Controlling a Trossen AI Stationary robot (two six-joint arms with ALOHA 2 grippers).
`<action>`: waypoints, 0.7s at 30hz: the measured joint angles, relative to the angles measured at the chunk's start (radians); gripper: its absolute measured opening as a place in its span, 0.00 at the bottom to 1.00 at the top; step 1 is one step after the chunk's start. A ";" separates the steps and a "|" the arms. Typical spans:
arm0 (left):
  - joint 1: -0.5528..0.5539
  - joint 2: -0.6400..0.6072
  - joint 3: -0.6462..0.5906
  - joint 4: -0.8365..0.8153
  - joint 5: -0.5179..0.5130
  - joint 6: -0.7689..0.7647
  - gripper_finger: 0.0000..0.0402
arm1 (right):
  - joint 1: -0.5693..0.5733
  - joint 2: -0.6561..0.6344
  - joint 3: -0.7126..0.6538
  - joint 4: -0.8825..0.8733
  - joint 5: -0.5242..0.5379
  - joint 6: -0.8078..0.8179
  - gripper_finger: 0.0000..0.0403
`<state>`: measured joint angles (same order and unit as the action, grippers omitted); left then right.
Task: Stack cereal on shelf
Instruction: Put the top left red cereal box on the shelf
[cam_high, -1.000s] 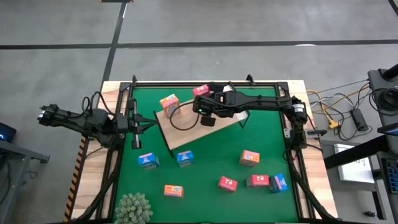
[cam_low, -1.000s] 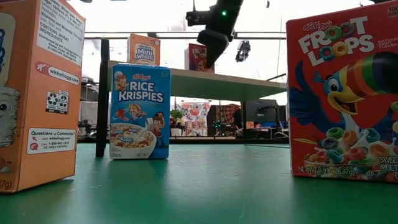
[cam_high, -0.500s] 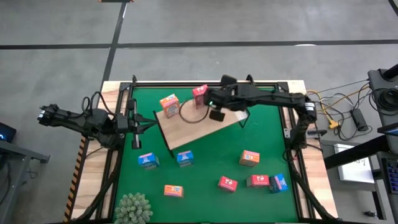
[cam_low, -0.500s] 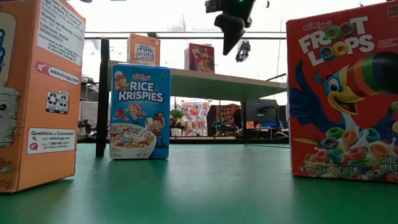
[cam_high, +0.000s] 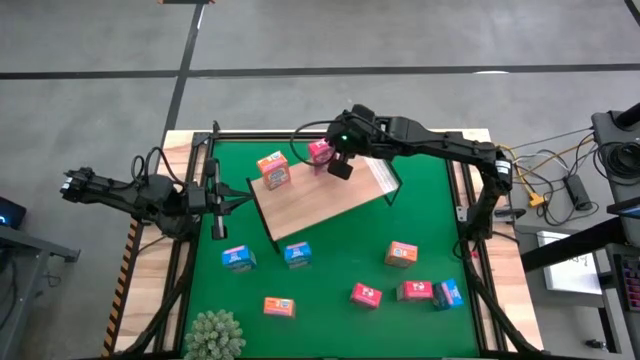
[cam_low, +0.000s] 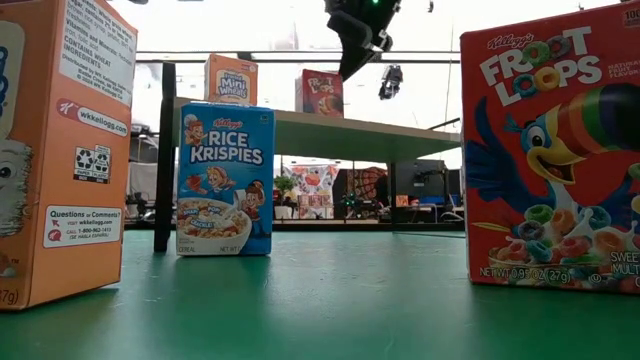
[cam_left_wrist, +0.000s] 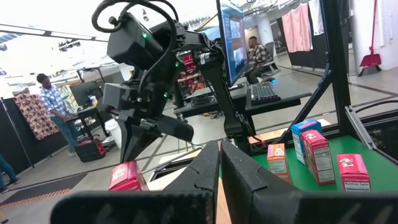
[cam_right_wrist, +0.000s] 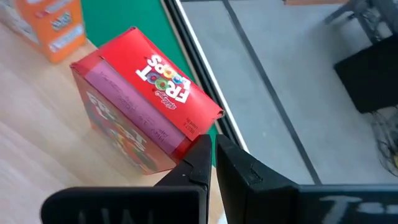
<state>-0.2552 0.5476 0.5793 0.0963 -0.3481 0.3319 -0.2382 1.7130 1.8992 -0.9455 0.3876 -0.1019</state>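
Note:
The shelf, a light-wood board on thin dark legs, stands on the green mat. An orange cereal box and a pink-red one stand upright on it near its far edge; the low view shows them too, the orange box and the pink-red box. My right gripper hangs shut over the shelf, right by the pink-red box's top. My left gripper waits shut at the table's left, clear of everything. My right gripper's shut fingertips stand at an upper corner of the pink-red box, slanting down from the table's right. I cannot tell whether they touch the box. The box stands upright on the shelf.
Several more boxes stand on the mat: blue ones, orange ones, pink-red ones. A fuzzy green plant sits at the near left corner. A dark frame runs along the far edge.
My right gripper, shut throughout, has risen and swung from over the middle of the shelf toward the table's far edge, rolling a little, and now stands at the pink-red box's top. Both boxes still stand on the shelf.

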 joint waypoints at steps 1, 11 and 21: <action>0.000 0.000 0.000 0.000 0.000 0.000 0.00 | 0.000 0.000 0.000 0.003 -0.014 0.001 0.03; 0.000 0.000 0.000 0.000 0.000 0.000 0.00 | 0.000 0.000 0.000 0.015 -0.040 0.013 0.03; 0.000 0.000 0.000 0.001 0.000 0.000 0.00 | 0.000 0.000 0.000 0.024 -0.055 0.024 0.03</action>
<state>-0.2553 0.5475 0.5793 0.0971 -0.3481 0.3320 -0.2382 1.7134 1.8992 -0.9216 0.3327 -0.0780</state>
